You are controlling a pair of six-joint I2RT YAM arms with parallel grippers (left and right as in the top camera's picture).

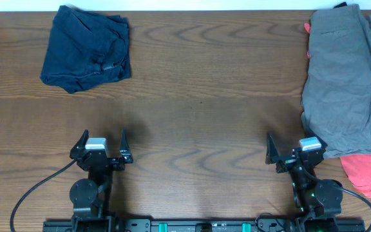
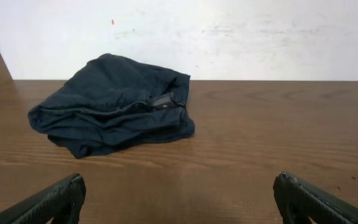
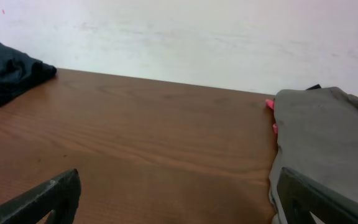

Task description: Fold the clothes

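Note:
Dark navy shorts (image 1: 87, 48) lie bunched at the table's far left; they also show in the left wrist view (image 2: 114, 104) and at the left edge of the right wrist view (image 3: 5, 78). Grey trousers (image 1: 346, 84) lie spread at the far right, also in the right wrist view (image 3: 328, 143). A coral-pink piece (image 1: 370, 173) lies at the near right under them, with a pink edge showing at the trousers' far side (image 1: 306, 28). My left gripper (image 1: 102, 143) is open and empty near the front edge. My right gripper (image 1: 293, 149) is open and empty, its right finger beside the trousers' edge.
A wooden table (image 1: 205, 96) with a white wall behind its far edge (image 2: 229, 37). A dark strap end (image 1: 341, 6) shows at the trousers' far end. The arm bases and a black rail (image 1: 198, 225) sit along the front edge.

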